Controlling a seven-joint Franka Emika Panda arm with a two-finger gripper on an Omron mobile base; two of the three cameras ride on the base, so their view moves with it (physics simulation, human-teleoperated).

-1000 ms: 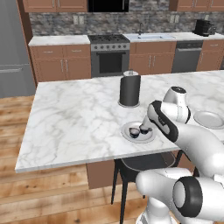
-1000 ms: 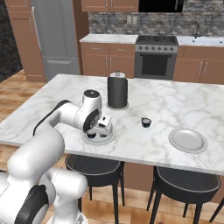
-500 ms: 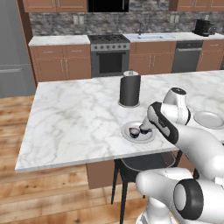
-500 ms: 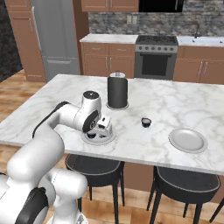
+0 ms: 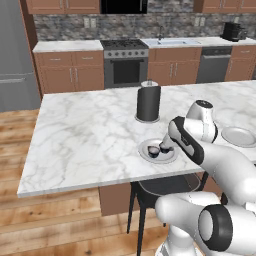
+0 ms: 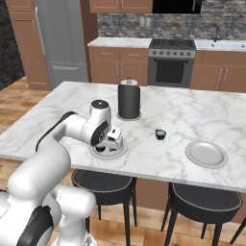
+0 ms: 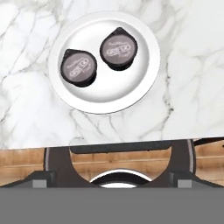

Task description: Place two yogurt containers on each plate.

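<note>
Just beyond my hand lies a light plate (image 7: 105,94) near the counter's front edge. Two yogurt containers rest on it side by side, one (image 7: 78,67) to the left and one (image 7: 118,48) to the right, both with dark printed lids up. My gripper (image 7: 112,179) hovers short of this plate (image 5: 169,156) and is open, holding nothing. From the right base view, a third yogurt container (image 6: 160,134) stands alone on the marble, between the filled plate (image 6: 102,154) and a second plate (image 6: 206,153) that has nothing on it.
A tall black cylinder with a white knob (image 6: 129,100) stands behind the filled plate. The marble island's front edge (image 7: 131,139) runs just under my hand, with dark stools (image 6: 202,202) below it. A stove (image 5: 125,62) and cabinets line the far wall.
</note>
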